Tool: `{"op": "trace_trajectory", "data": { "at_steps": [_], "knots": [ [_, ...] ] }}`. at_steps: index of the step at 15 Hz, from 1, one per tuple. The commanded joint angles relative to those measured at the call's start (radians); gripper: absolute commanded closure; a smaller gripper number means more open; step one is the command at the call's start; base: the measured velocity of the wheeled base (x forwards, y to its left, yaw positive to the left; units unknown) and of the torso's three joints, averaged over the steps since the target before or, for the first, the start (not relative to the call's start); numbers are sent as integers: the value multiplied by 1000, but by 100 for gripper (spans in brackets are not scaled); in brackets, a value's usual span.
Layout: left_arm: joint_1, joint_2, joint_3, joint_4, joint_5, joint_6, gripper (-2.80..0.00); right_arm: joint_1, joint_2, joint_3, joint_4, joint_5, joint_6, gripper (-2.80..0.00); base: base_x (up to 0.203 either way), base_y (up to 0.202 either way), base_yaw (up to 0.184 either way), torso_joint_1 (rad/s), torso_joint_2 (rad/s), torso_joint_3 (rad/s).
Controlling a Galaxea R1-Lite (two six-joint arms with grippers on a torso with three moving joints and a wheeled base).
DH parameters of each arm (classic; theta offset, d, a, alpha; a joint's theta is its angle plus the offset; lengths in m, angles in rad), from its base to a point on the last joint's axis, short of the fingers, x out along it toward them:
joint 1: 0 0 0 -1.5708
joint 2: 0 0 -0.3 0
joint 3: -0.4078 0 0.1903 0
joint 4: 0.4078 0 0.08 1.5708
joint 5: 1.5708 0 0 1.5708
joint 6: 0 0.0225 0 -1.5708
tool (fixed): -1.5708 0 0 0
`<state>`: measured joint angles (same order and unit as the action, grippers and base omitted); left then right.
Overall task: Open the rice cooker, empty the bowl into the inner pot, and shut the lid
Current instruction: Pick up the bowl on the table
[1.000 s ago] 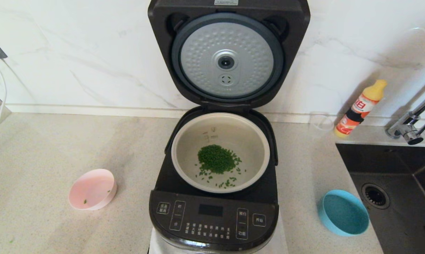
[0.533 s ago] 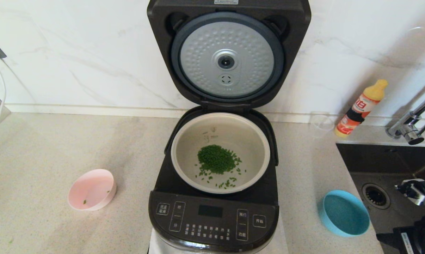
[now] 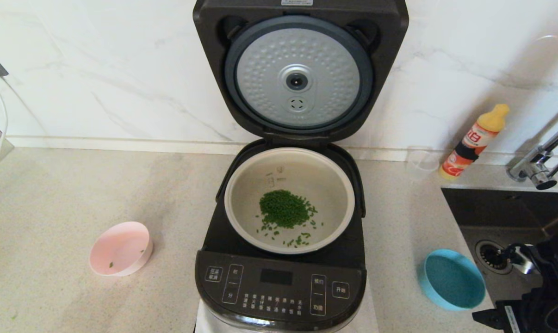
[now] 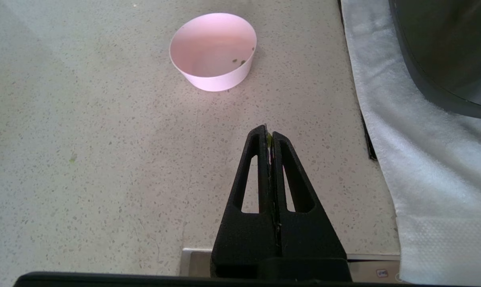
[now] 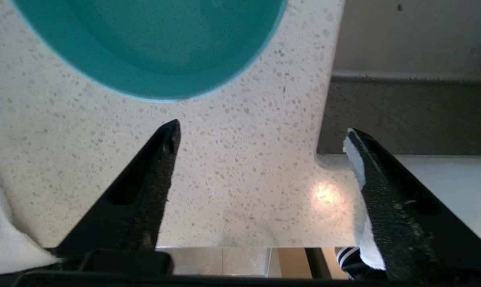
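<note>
The rice cooker (image 3: 279,286) stands in the middle of the counter with its lid (image 3: 300,76) raised upright, dimpled silver disc facing me. Inside, the inner pot (image 3: 330,185) holds a heap of green bits (image 3: 283,208). A pink bowl (image 3: 120,247) (image 4: 212,50) sits to the left, with only a few green specks in it. To the right rests a blue bowl (image 3: 451,279) (image 5: 152,40). My right gripper (image 5: 262,128) hovers open over the counter just short of the blue bowl, holding nothing. My left gripper (image 4: 268,133) is shut above the counter, short of the pink bowl.
A dark sink (image 3: 515,222) with a faucet (image 3: 538,166) lies at the right, its corner beside my right arm (image 3: 547,286). An orange bottle (image 3: 473,141) and a clear cup (image 3: 421,162) stand by the wall. A white towel (image 4: 404,139) lies under the cooker.
My right arm has come into the head view at the lower right and moved down. The cooker and both bowls have not moved.
</note>
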<state>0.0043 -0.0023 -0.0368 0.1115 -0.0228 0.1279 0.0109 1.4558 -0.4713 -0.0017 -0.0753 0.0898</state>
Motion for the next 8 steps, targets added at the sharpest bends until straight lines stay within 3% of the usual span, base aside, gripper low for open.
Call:
{"op": "trace_trajectory", "data": {
  "at_steps": [1, 2, 8],
  "knots": [
    [0, 2, 0, 0, 0, 1, 0, 1, 36, -6, -11, -1, 1, -280, 0, 0, 0, 0, 0, 0],
    [0, 2, 0, 0, 0, 1, 0, 1, 55, -7, -22, -1, 1, 0, 0, 0, 0, 0, 0, 0],
    [0, 2, 0, 0, 0, 1, 0, 18, 116, -7, -100, 0, 55, 0, 0, 0, 0, 0, 0, 0]
  ]
}}
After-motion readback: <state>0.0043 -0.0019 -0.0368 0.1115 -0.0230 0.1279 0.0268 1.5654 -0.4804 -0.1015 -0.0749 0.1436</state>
